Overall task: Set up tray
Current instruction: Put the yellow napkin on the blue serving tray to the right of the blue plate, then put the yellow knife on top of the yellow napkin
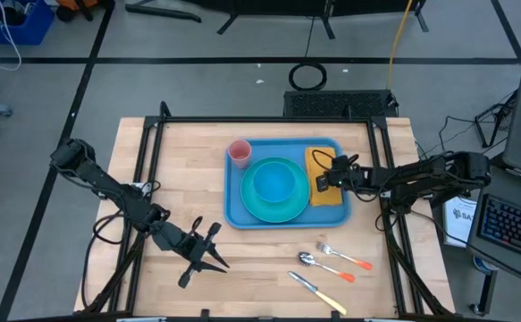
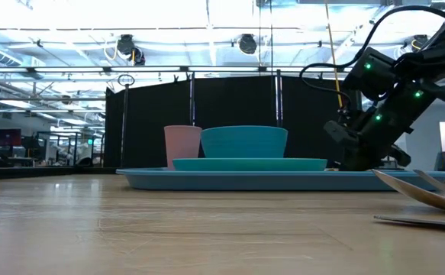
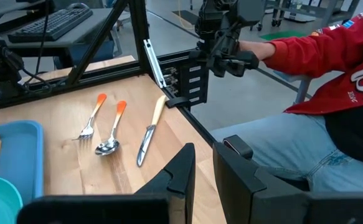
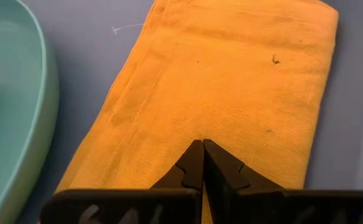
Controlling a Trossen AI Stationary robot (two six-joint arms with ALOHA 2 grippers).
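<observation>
The blue tray (image 1: pixel 242 213) lies in the middle of the table. On it stand a pink cup (image 1: pixel 239 150) and a turquoise plate (image 1: pixel 289 211) with a turquoise bowl (image 1: pixel 273 183) on it. A folded orange napkin (image 1: pixel 330 199) lies flat on the tray's right part. My right gripper (image 1: pixel 324 179) is shut, low over the napkin (image 4: pixel 231 81), and also shows in the low view (image 2: pixel 352 159). My left gripper (image 1: pixel 214 250) is open and empty above the table's near left part. My right gripper's shut fingertips (image 4: pixel 193 155) come down on the napkin's top face (image 4: pixel 212 124) from above, slanting in from the table's right. The napkin lies flat on the tray. I cannot tell whether the tips touch the cloth or hold any of it.
A fork (image 1: pixel 340 255), a spoon (image 1: pixel 323 266) and a knife (image 1: pixel 318 291) lie on the wood at the near right, also in the left wrist view (image 3: pixel 111 134). A person in a red sleeve (image 3: pixel 330 56) sits beyond the table's edge.
</observation>
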